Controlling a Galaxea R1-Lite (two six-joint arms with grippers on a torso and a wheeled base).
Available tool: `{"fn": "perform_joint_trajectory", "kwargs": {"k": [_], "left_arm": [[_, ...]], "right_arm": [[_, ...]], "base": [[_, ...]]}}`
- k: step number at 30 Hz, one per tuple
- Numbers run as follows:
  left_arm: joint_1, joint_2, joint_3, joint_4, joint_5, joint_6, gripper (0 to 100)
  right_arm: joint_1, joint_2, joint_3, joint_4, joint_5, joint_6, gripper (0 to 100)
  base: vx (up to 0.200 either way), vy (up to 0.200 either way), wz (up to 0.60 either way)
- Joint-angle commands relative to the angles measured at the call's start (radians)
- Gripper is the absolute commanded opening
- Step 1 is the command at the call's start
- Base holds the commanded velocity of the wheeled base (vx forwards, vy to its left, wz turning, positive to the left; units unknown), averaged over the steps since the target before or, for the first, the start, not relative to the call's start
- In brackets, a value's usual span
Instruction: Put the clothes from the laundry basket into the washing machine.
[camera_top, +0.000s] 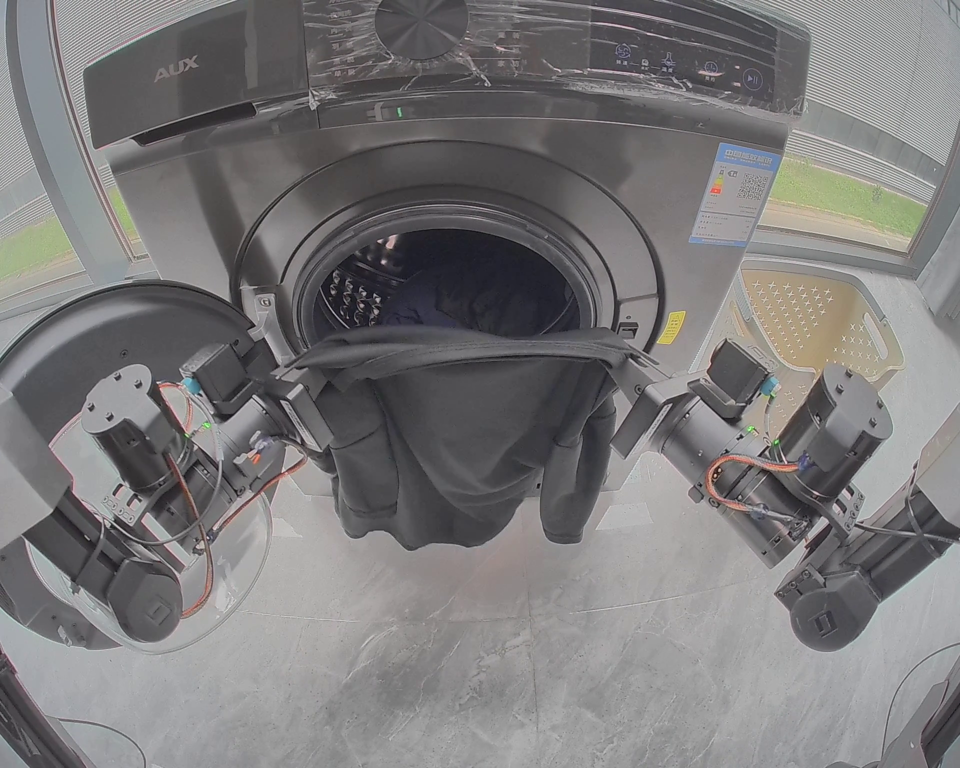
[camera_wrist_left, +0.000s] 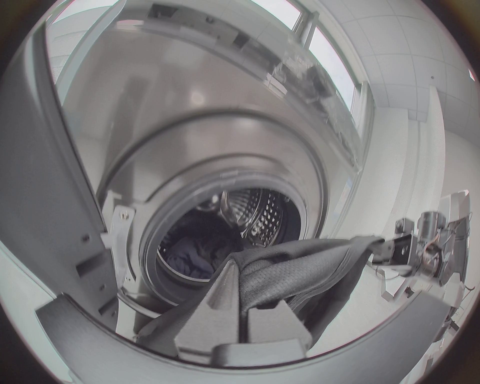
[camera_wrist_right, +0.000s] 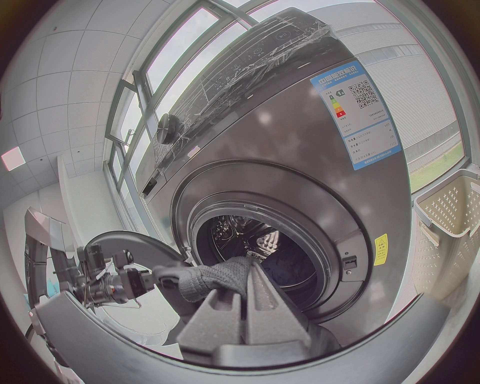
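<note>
- Washing machine (camera_top: 640, 170) with door (camera_top: 110, 330) open, dark clothes (camera_top: 480, 290) already in drum.
- Laundry basket (camera_top: 815, 320) beside it, seemingly empty.
- Dark garment (camera_top: 470, 430) stretched across drum mouth, hanging outside; likely last piece, not yet in.
- Left hand (camera_top: 308, 400) and right hand (camera_top: 628, 368), each clenched on an upper corner.

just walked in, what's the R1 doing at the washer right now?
Both arms hold one dark garment. The left gripper and right gripper are each shut on an upper end, stretching it across the front of the washing machine at its open drum mouth, the rest hanging toward the floor. The door stands open on the robot's left. Dark clothes already lie inside the drum. The laundry basket stands to the right; its visible inside looks empty. The garment is not in yet.
</note>
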Motion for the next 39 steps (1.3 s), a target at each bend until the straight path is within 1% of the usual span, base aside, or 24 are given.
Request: {"fn": "perform_joint_trajectory", "kwargs": {"k": [1, 6, 14, 28, 34, 37, 39], "left_arm": [[-0.001, -0.098, -0.010, 0.001, 0.001, -0.010, 0], [0.010, -0.110, -0.012, -0.001, 0.001, -0.010, 0], [0.004, -0.110, 0.005, -0.001, 0.003, -0.004, 0], [-0.013, -0.097, 0.025, 0.001, 0.003, 0.001, 0], [-0.044, -0.084, 0.039, 0.001, 0.004, -0.001, 0], [-0.071, -0.066, 0.025, 0.001, 0.006, -0.001, 0], [-0.077, -0.061, 0.022, 0.001, 0.006, -0.001, 0]], "right_arm": [[0.005, -0.007, 0.028, 0.000, 0.002, -0.004, 0], [-0.003, -0.012, 0.028, 0.000, 0.002, -0.007, 0], [-0.011, -0.047, -0.003, 0.000, -0.001, -0.007, 0], [-0.012, -0.078, -0.012, 0.000, -0.003, -0.013, 0], [-0.012, -0.093, -0.020, 0.001, -0.004, -0.015, 0], [-0.020, -0.093, -0.015, 0.001, -0.004, -0.019, 0], [-0.026, -0.093, -0.014, 0.001, -0.004, -0.021, 0]], "base": [[0.000, 0.000, 0.00], [0.000, 0.000, 0.00], [0.000, 0.000, 0.00], [0.000, 0.000, 0.00], [0.000, 0.000, 0.00], [0.000, 0.000, 0.00], [0.000, 0.000, 0.00]]}}
